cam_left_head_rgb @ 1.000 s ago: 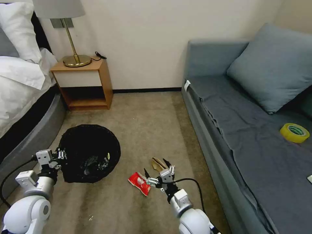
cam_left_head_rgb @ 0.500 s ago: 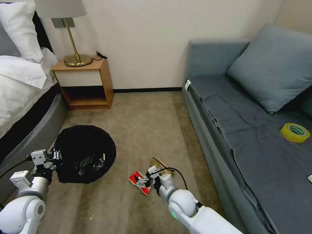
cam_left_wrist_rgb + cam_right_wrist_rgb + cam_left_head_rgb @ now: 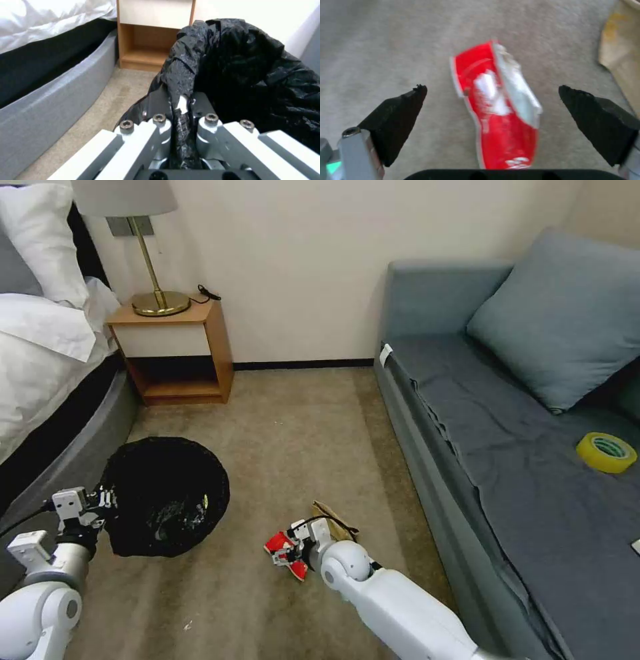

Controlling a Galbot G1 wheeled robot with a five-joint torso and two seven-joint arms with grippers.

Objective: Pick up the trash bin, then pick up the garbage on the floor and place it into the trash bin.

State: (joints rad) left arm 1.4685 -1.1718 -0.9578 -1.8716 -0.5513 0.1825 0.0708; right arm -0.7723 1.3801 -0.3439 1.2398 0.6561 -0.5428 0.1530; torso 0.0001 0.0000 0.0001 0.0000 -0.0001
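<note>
**Two arms at work: bin held at the rim, open jaws over a packet**

Head view. The round black mesh trash bin lined with a black plastic bag (image 3: 163,497) was held above the beige carpet (image 3: 293,433) beside the grey bed base, in front of the wooden nightstand (image 3: 175,352). The left gripper (image 3: 100,501) met the bin's near-left rim. To the right, the right gripper (image 3: 288,545) was low over the red-and-white packet (image 3: 285,555), with the crumpled tan paper (image 3: 328,515) just beyond it; the white right arm covered part of both pieces. A yellow tape roll (image 3: 605,452) lay on the grey sofa (image 3: 520,460), well apart from the litter.

Left wrist view. This view showed what the head view could not: the left gripper (image 3: 181,110) was closed on a fold of the bag-covered rim, black plastic pinched between its metal fingers (image 3: 159,120). The bin (image 3: 246,75) rose beyond them; its mesh wall and base were hidden by the liner.

Right wrist view. The right gripper (image 3: 493,107) was spread wide and held nothing. Its black fingertips (image 3: 400,107) stood on either side of the packet (image 3: 496,110), apart from it. The packet lay on the carpet, its print blurred and unreadable. The tan paper (image 3: 620,55) was cut off at the frame edge.
</note>
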